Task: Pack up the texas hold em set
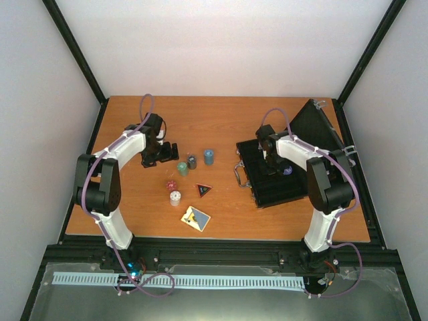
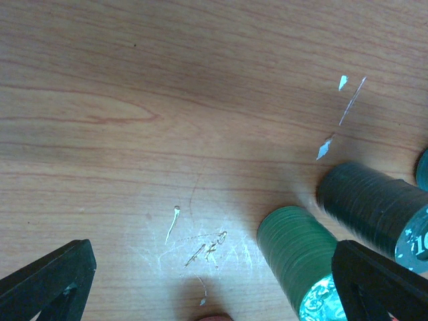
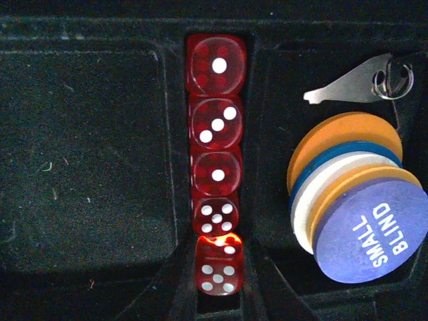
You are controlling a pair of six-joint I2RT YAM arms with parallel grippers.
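The black briefcase (image 1: 264,190) lies open at the right, lid (image 1: 313,126) raised. My right gripper (image 1: 272,164) reaches into its tray. In the right wrist view, my right gripper (image 3: 217,277) is shut on a tilted red die (image 3: 219,261) at the near end of a slot holding several red dice (image 3: 217,120). A purple "SMALL BLIND" disc (image 3: 371,234) tops a few discs beside the slot. My left gripper (image 1: 157,154) (image 2: 214,297) stands open over bare wood, its right finger (image 2: 378,281) next to the green chip stack (image 2: 301,257) (image 1: 182,167).
A dark chip stack (image 2: 371,210) (image 1: 192,160) and a blue stack (image 1: 208,156) stand right of the green one. Nearer the arms sit a red stack (image 1: 170,184), a white stack (image 1: 175,198), a dark card (image 1: 202,190) and a card deck (image 1: 195,218). Keys (image 3: 348,83) lie in the tray.
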